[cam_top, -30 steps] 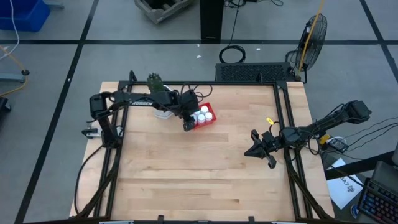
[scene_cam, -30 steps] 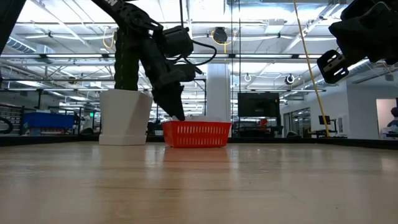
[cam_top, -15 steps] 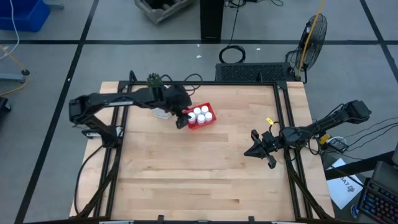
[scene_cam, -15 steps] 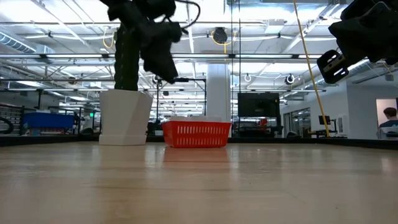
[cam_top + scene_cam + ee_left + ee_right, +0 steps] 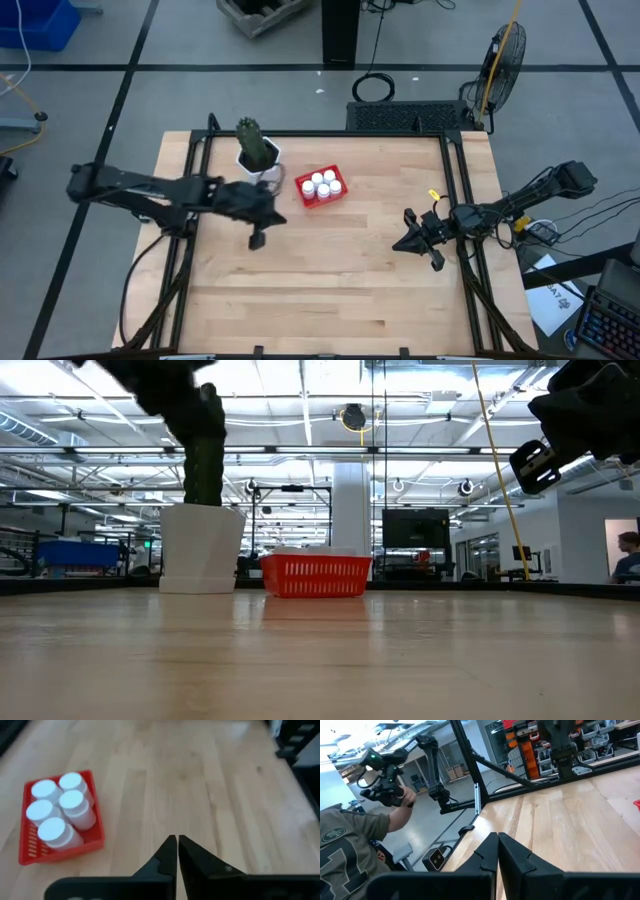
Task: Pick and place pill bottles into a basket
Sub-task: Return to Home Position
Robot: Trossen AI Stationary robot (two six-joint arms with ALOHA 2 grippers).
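The red mesh basket (image 5: 305, 199) stands on the table at the far middle, with several white-capped pill bottles (image 5: 321, 185) upright inside it. The left wrist view shows the basket (image 5: 92, 841) and the bottles (image 5: 59, 813) from above. My left gripper (image 5: 256, 240) hangs shut above bare wood, to the left of the basket and nearer the front edge, its fingers (image 5: 176, 840) together and holding nothing. My right gripper (image 5: 400, 244) waits shut near the table's right side, off the surface, its fingertips (image 5: 497, 836) closed.
A white hexagonal pot with a green cactus (image 5: 257, 152) stands just left of the basket at the far edge; it also shows in the low view (image 5: 201, 550). Bare wood fills the middle and front of the table. A person (image 5: 350, 845) stands beyond the table's edge.
My left gripper has risen from the basket and swung toward the table's left and near edges, ending over bare wood. The bottles stay standing in the basket, which has not moved.
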